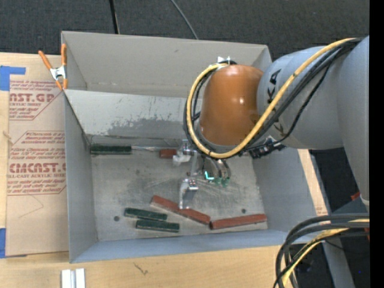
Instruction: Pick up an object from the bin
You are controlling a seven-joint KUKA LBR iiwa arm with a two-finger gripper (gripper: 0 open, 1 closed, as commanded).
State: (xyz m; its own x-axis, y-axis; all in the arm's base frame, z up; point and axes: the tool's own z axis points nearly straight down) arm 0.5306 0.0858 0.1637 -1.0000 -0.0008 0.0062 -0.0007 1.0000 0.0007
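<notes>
Hanging low over the middle of the bin, the gripper sits beneath the arm's orange cover, its tip just above the middle of one long reddish-brown stick, which meets another almost end to end further right. The nearer brown stick lies just below the tip, and its long axis runs from upper left down to lower right. The same brown stick carries on along that line toward the lower right, and a second brown stick lies further right, close to the near wall. Two dark green sticks lie side by side to the lower left, near the tip but apart from it. Whether the gripper is wide or narrow I cannot tell, since its lower end blends with the metal parts around it, and nothing can be seen held in it. As I judge it, the coming move turns on that slanted axis. A grasp would have to close across the stick's narrow width, not along its length. The drop looks short and nearly straight down.
</notes>
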